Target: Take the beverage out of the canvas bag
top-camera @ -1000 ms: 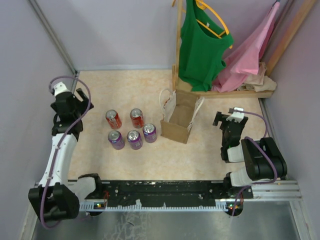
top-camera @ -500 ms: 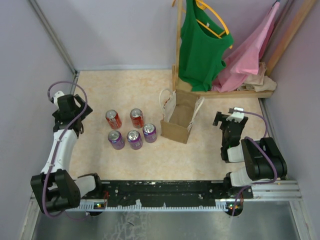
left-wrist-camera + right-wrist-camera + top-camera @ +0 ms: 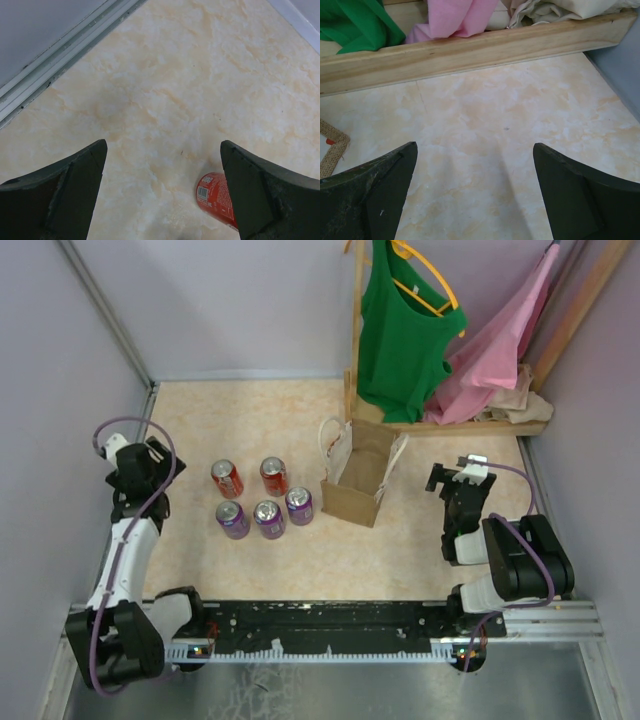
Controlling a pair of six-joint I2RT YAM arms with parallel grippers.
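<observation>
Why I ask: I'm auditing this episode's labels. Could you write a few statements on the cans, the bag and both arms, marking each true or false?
1. Five cans stand left of the canvas bag. True.
2. Three cans are red. False: two are red, three purple.
3. The jaws of the left arm grip a can. False: they are open and empty.
4. The jaws of the right arm are open, holding nothing. True.
5. The canvas bag lies on its side. False: it stands upright.

Likely a lab booth: plain walls (image 3: 230, 310) enclose the tabletop (image 3: 250, 420).
</observation>
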